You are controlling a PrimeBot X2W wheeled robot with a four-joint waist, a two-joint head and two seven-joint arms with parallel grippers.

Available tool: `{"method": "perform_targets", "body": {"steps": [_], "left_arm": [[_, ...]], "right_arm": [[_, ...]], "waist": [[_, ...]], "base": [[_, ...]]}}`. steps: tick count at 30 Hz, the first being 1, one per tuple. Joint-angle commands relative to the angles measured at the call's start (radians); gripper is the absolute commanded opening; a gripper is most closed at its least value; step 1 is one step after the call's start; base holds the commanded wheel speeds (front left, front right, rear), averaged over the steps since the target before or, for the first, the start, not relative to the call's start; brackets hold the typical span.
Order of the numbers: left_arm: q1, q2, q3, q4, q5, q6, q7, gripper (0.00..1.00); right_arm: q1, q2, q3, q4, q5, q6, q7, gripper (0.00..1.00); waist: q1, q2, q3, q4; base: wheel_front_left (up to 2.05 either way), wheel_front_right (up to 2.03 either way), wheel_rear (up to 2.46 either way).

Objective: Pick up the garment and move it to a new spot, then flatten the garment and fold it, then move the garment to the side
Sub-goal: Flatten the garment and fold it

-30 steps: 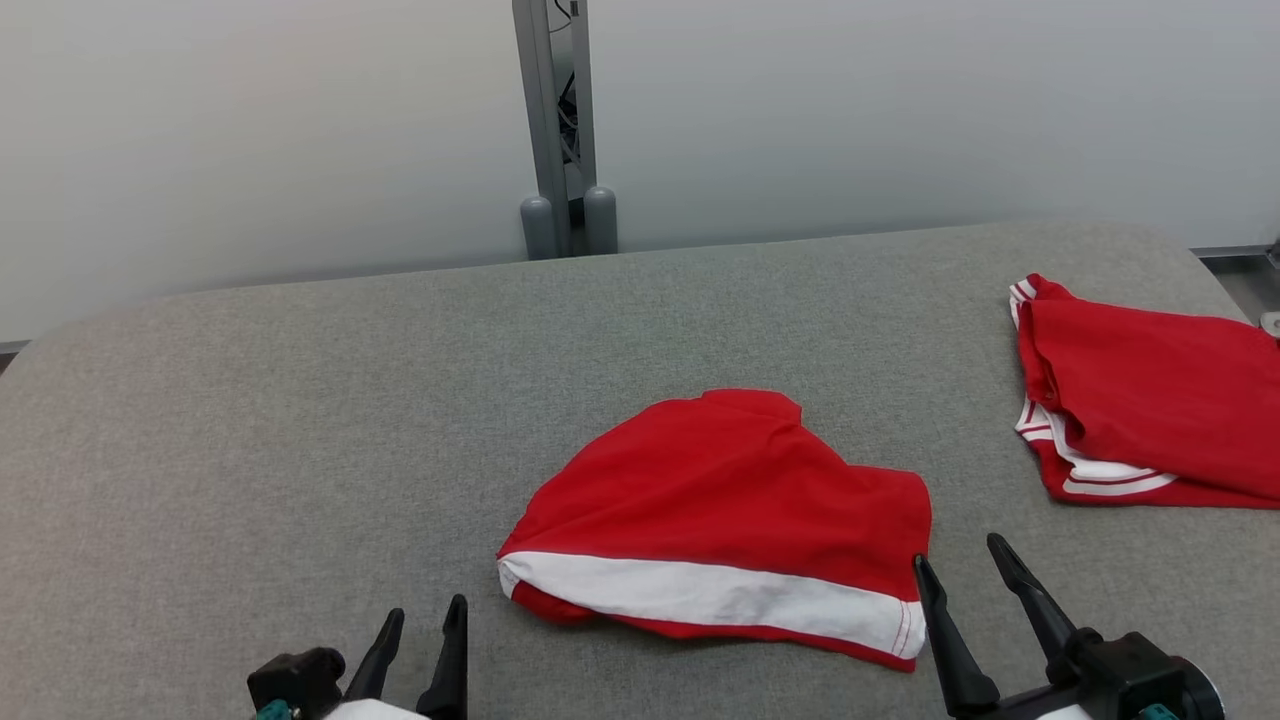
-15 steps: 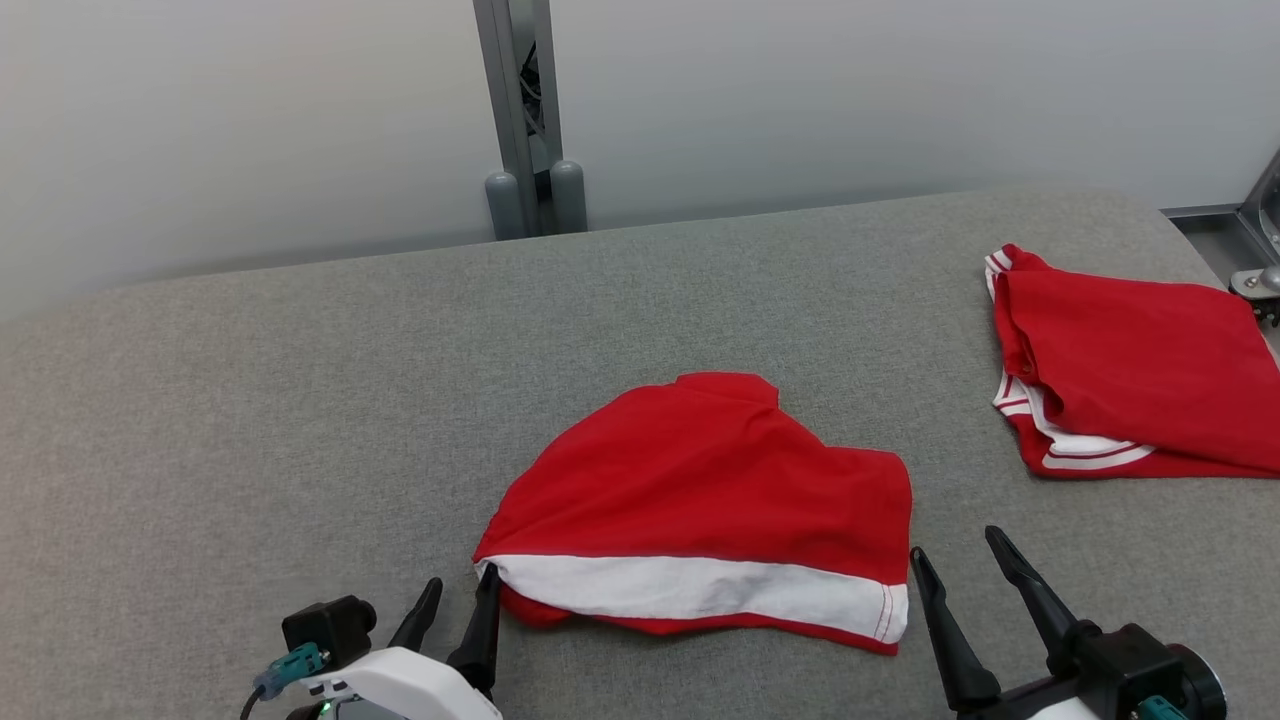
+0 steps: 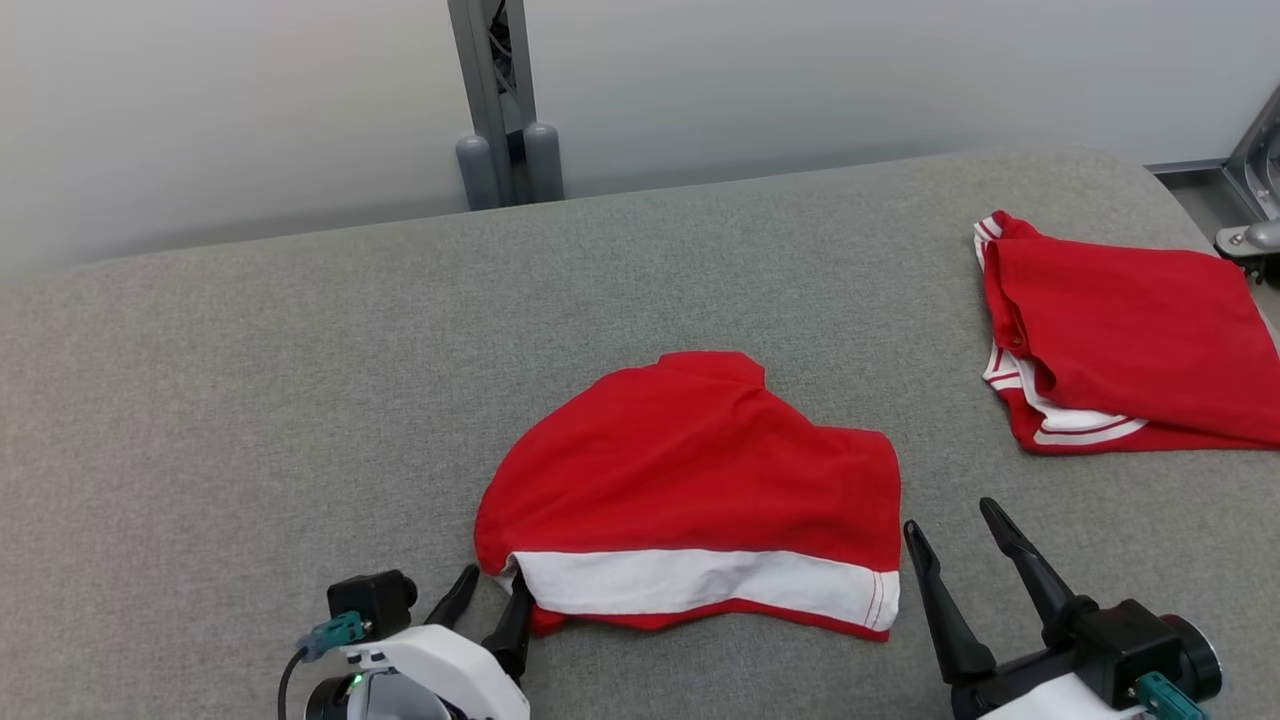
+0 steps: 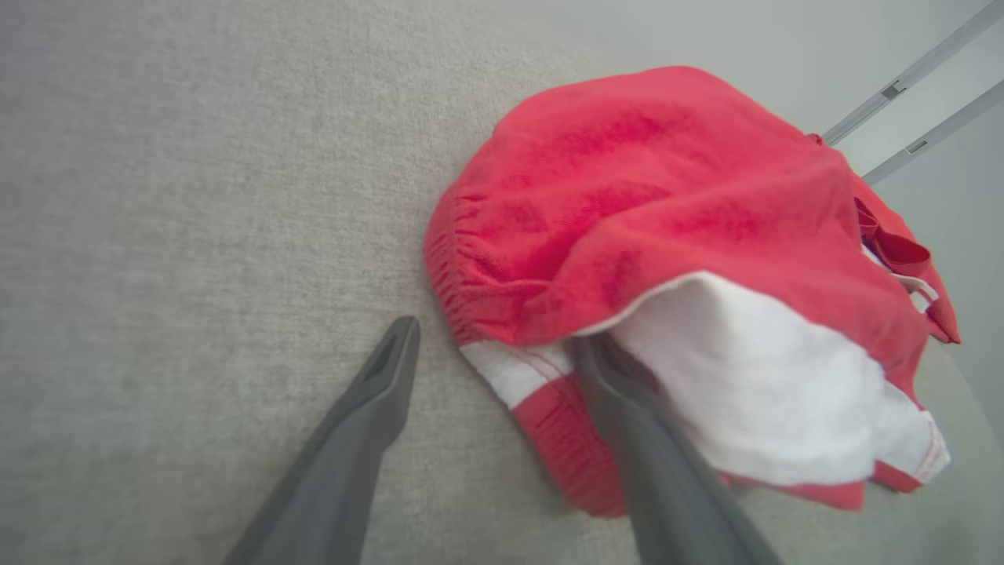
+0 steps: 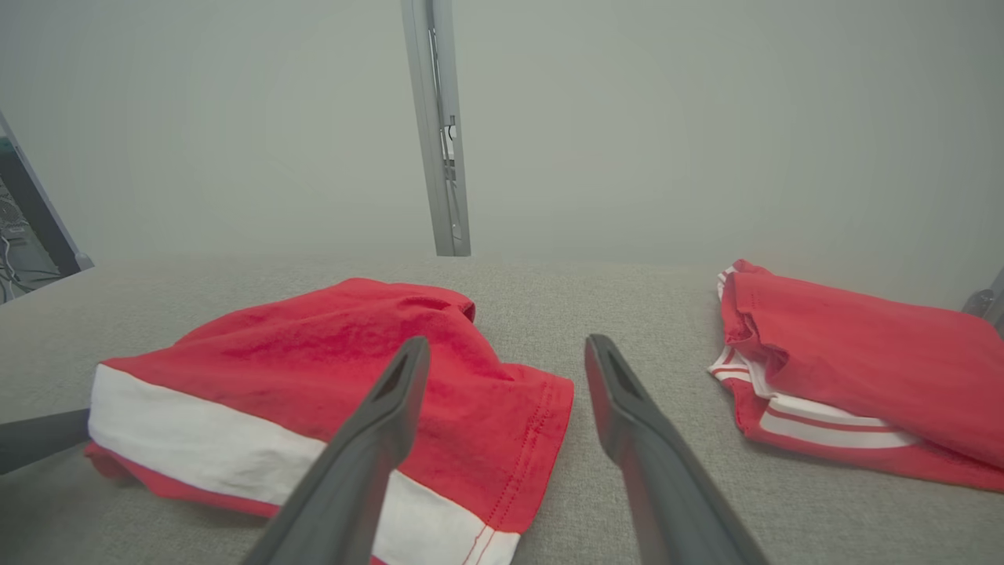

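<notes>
A wide grey woven pad (image 3: pixel 250 400) spreads under my fingers. Soft, rumpled red shorts (image 3: pixel 690 470) with a white band bulge between my grippers. Right of my right fingers lies a folded red garment (image 3: pixel 1130 340), and far ahead a metal post (image 3: pixel 490 90). My left gripper (image 3: pixel 495 578) is spread, one fingertip hidden under the band. My right gripper (image 3: pixel 948 516) gapes empty beside the hem.

on the table (image 3: pixel 250 400) the garment (image 3: pixel 690 470) lies between left claw (image 3: pixel 495 578) and right claw (image 3: pixel 947 514), a 2nd garment (image 3: pixel 1130 330) far right.
</notes>
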Motion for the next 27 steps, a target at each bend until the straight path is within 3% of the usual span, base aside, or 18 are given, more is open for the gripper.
{"method": "perform_targets", "body": {"steps": [1, 2, 8, 16, 27], "left_arm": [[-0.021, 0.005, -0.015, 0.013, -0.007, -0.003, 0.004, 0.97], [-0.039, 0.005, -0.035, 0.025, -0.009, 0.003, -0.007, 0.03], [-0.040, 0.016, -0.037, 0.002, 0.038, 0.036, -0.040, 0.00], [0.061, 0.086, 0.007, -0.199, 0.156, 0.112, -0.050, 0.00], [0.133, 0.130, 0.001, -0.363, 0.193, 0.137, -0.030, 0.00]], "right_arm": [[-0.012, -0.003, 0.000, -0.005, 0.002, 0.000, 0.000, 1.00], [-0.016, -0.001, 0.000, -0.004, 0.001, 0.000, 0.000, 1.00], [-0.011, 0.001, 0.009, 0.041, 0.009, 0.000, 0.000, 1.00], [-0.054, 0.004, 0.057, 0.266, 0.067, 0.000, 0.000, 1.00], [-0.140, 0.014, 0.143, 0.519, 0.163, 0.000, 0.000, 1.00]], "waist": [[0.0000, 0.0000, 0.008, -0.002], [0.0000, 0.0000, 0.015, -0.002], [0.0000, 0.0000, 0.016, 0.000], [0.0000, 0.0000, 0.006, 0.040], [0.0000, 0.0000, -0.010, 0.093]], "base": [[0.00, 0.00, 0.00], [0.00, 0.00, 0.00], [0.00, 0.00, 0.00], [0.00, 0.00, 0.00], [0.00, 0.00, 0.00]]}}
